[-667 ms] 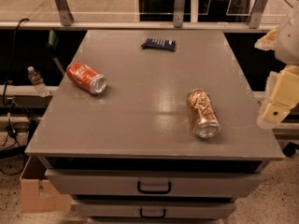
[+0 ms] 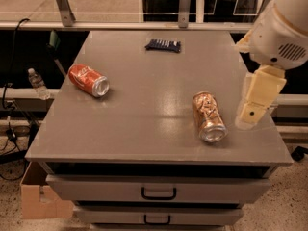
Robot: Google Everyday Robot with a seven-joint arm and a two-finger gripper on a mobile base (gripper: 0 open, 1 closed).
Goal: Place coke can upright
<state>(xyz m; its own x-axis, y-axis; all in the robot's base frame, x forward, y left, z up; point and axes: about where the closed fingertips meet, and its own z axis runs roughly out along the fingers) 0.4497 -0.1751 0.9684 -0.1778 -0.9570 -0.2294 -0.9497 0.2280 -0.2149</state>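
The coke can, red-orange with white script and silver ends, lies on its side at the left of the grey table top, its silver end facing front right. My gripper hangs from the white arm at the table's right edge, far from the coke can. It is just right of a gold-tan patterned can that also lies on its side. Nothing shows in the gripper.
A dark blue snack packet lies near the table's back edge. Drawers with black handles sit under the table top. A water bottle stands on a ledge and a cardboard box on the floor at the left.
The arm and gripper have moved left, further into view over the table's right edge. Both cans lie where they were.
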